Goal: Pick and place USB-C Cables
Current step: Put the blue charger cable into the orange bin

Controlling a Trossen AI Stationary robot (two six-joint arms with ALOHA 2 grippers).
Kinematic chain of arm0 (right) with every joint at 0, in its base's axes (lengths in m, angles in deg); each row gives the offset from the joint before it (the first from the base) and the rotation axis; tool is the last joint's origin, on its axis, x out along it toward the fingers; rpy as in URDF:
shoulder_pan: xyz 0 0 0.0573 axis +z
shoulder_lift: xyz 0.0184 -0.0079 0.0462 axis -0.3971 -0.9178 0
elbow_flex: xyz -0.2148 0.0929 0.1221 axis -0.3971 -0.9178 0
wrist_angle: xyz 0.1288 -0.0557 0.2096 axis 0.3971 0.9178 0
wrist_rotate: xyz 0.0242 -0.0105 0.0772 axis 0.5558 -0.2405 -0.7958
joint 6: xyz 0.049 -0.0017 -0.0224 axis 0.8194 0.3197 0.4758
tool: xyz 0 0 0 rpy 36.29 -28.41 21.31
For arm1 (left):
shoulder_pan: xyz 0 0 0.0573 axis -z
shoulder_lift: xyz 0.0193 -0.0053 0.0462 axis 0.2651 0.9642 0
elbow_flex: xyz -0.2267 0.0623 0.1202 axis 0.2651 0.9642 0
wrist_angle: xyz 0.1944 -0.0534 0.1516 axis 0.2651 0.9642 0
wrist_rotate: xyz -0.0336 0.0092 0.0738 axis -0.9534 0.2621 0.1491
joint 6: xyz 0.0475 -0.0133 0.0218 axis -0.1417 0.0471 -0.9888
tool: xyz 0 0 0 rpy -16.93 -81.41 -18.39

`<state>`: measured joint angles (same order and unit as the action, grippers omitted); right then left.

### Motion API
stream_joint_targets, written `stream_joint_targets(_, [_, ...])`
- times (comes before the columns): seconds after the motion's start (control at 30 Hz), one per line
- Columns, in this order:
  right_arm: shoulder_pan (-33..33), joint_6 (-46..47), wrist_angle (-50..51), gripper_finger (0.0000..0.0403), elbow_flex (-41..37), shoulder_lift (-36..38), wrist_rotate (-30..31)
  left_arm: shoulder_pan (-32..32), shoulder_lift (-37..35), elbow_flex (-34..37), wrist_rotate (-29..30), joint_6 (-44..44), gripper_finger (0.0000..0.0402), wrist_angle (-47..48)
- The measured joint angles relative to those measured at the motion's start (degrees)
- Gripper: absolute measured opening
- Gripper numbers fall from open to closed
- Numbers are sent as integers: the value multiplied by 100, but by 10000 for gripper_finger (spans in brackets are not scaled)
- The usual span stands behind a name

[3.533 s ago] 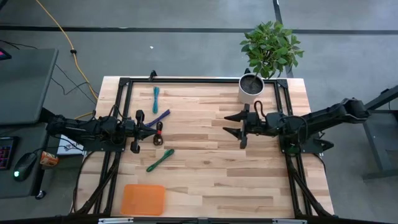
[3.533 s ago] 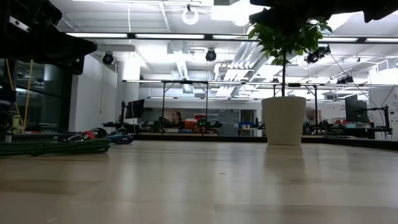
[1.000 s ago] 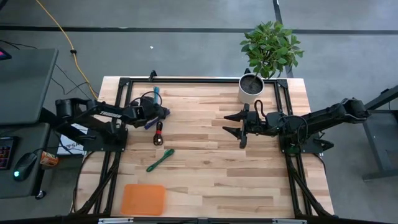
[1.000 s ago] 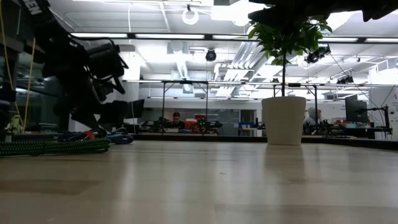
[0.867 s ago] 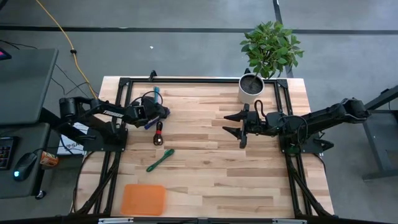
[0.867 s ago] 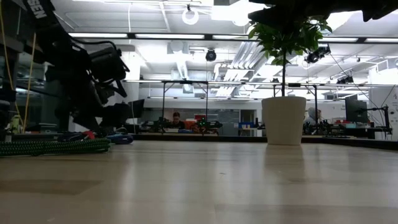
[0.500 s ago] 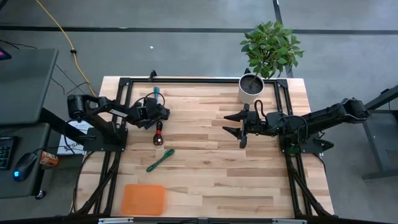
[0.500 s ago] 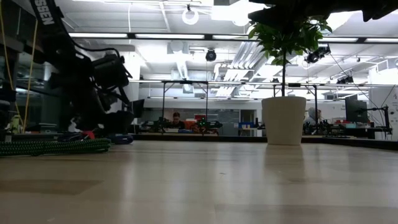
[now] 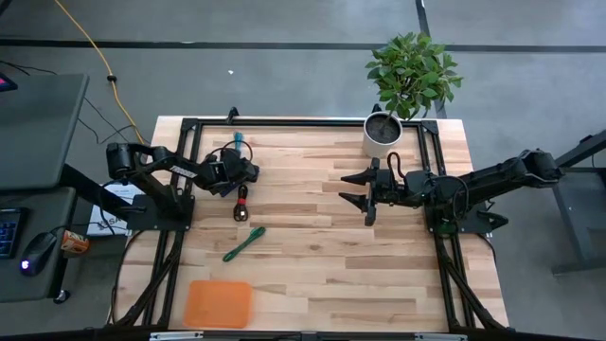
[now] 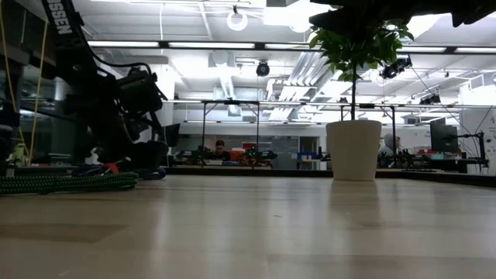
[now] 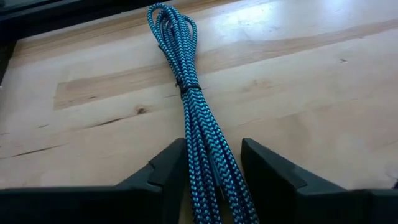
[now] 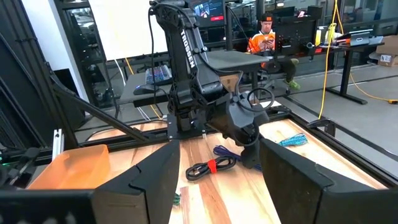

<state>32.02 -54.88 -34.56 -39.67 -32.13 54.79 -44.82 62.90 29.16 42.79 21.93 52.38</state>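
The teal cable (image 11: 186,87) lies flat on the table near the far-left corner. Its far tip (image 9: 240,139) shows past my left gripper (image 9: 237,163), which is lowered over its near end. The purple-blue cable (image 12: 227,152) and the red-and-black cable (image 9: 241,202) lie just nearside of that gripper. The green cable (image 9: 243,243) lies farther toward the near edge. The orange tray (image 9: 219,303) sits at the near-left. My right gripper (image 9: 360,190) hangs open over the table's middle right, touching nothing. My left gripper (image 11: 213,165) has the teal cable's near end (image 11: 208,146) between its two fingers, one finger (image 11: 168,165) on each side of the whole bundle. The fingers slant down from the near-left, pointing along the cable. The cable lies flat on the table.
A white pot with a green plant (image 9: 383,133) stands at the far right. A black frame (image 9: 284,123) runs along the table's edges. A yellow cord (image 9: 95,47) lies on the floor beyond. A person (image 12: 267,37) sits past the table's left side.
My left gripper has moved a little toward the far edge and sunk lower over the teal cable, while its arm has drawn in toward the table. The cables lie where they were.
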Motion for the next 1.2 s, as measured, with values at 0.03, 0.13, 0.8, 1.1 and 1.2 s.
stream_joint_targets(0.03, [0,0,0,211,0,0,-1,0,2,0,-18,-4,119,-2])
stream_joint_targets(0.13, [-1,0,0,211,0,0,-1,0,2,-2,-79,-76,71,-21])
stream_joint_targets(0.8, [-1,25,0,211,0,2,-1,1161,-1930,33,807,-1021,2,75])
stream_joint_targets(1.1, [0,98,0,211,0,2,-1,2988,-3965,24,164,-2721,3,-1287])
stream_joint_targets(1.2, [-1,94,-1,211,0,2,-1,3573,-4265,163,-705,-3478,4,-2294])
